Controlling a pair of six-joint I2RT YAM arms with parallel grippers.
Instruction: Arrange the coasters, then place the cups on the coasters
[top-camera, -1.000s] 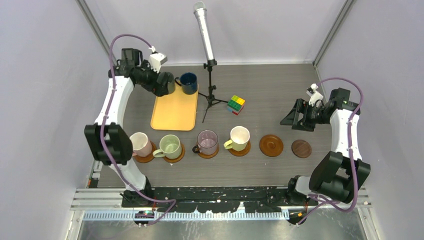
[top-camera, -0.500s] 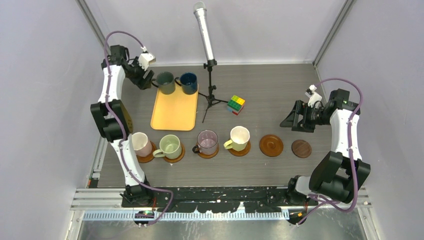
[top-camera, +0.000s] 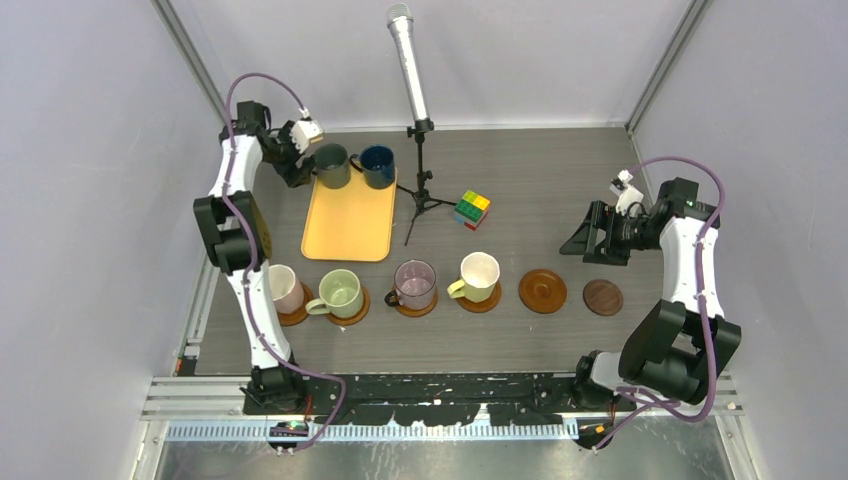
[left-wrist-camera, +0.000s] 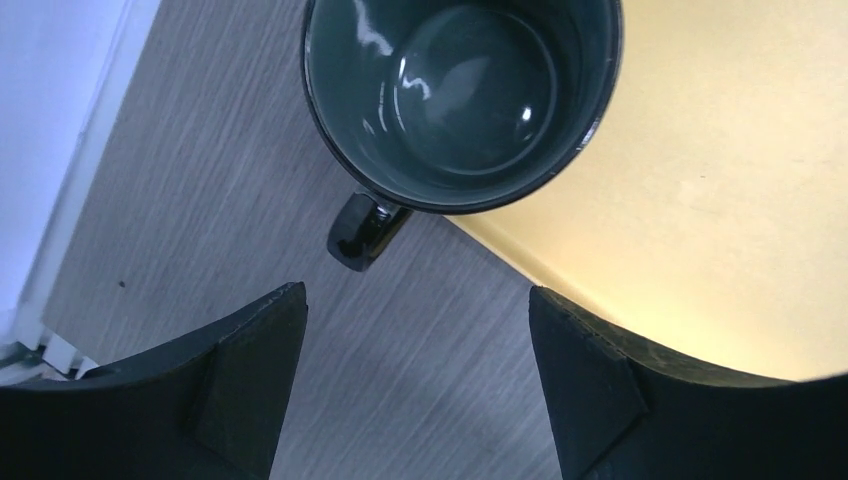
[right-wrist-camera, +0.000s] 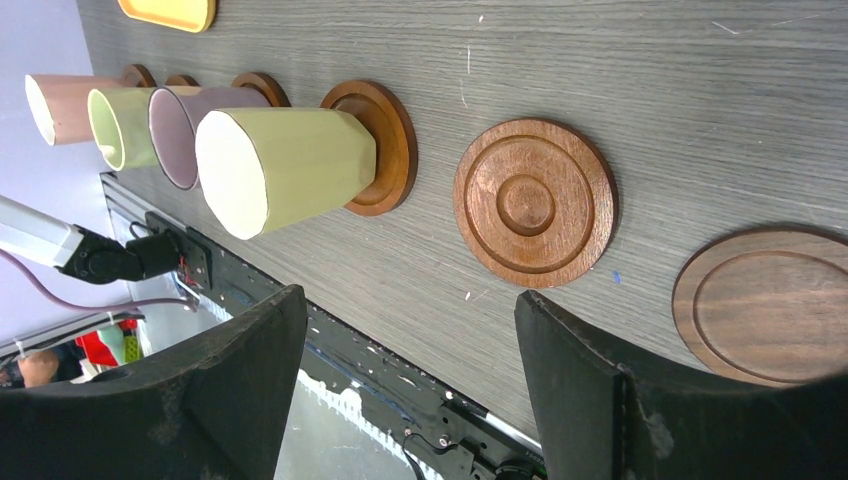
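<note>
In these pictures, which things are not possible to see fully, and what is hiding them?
- Left wrist view: dark grey-green mug, far rim cut off by the top edge.
- Top view: coaster under the pink mug, mostly covered by that mug and the left arm.
- Right wrist view: darkest coaster, cut off by the right edge.

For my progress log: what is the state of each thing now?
Pink mug: on coaster.
Green mug: on coaster.
Mauve mug: on coaster.
Cream mug: on coaster.
Lighter coaster: bare.
Darker coaster: bare.
Grey mug: empty, at tray's far end.
Navy mug: at tray's far end.
Left gripper: open.
Right gripper: open.
</note>
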